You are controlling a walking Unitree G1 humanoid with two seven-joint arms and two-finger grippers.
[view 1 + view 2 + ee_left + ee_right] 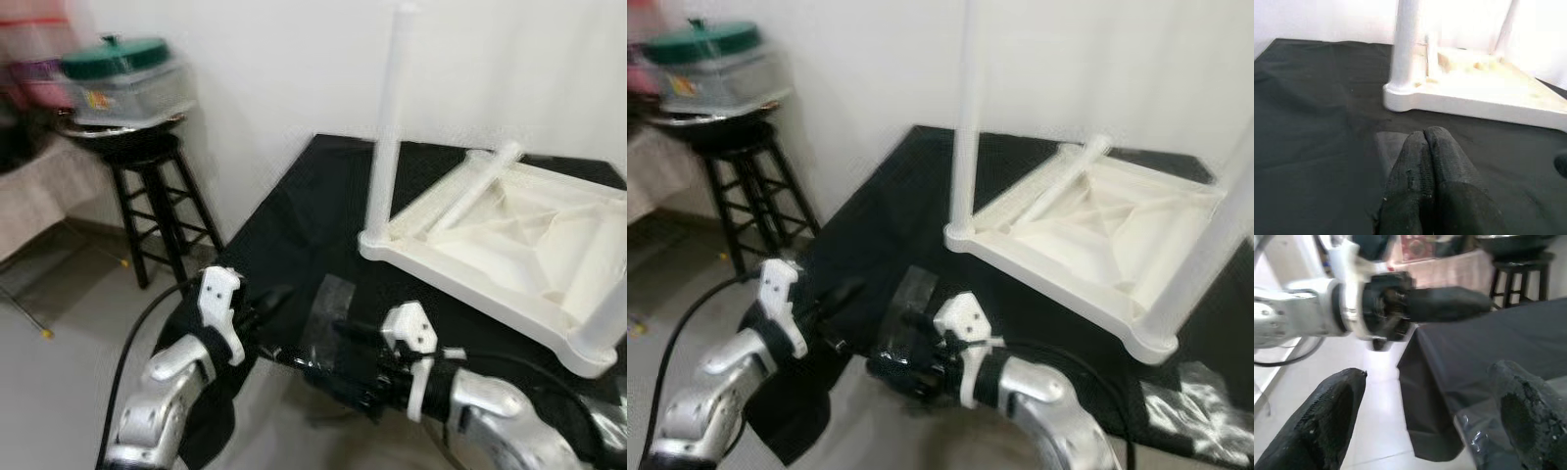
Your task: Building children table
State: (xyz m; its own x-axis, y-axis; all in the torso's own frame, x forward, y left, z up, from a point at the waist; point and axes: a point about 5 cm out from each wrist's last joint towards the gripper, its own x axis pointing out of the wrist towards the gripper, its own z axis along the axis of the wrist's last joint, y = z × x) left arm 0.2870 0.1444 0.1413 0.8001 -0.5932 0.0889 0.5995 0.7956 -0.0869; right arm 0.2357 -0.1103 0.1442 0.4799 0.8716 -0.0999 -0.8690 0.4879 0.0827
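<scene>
On the black cloth-covered surface (294, 225) the white children's table (509, 240) lies upside down toward the far right corner, three legs already standing and a loose leg (480, 186) resting across its underside. Near the front edge, beside a clear plastic wrapper (328, 304), the left gripper (1430, 161) is clenched empty and the right gripper (1425, 416) is spread wide. Reaching for the loose leg probably goes best with the right, gripping mid-length to keep it level.

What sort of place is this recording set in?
Probably a room in a home, used as a workspace: a white children's table lies upside down on a black-cloth-covered surface by a plain white wall, and a black wooden stool holds a green-lidded container.
</scene>
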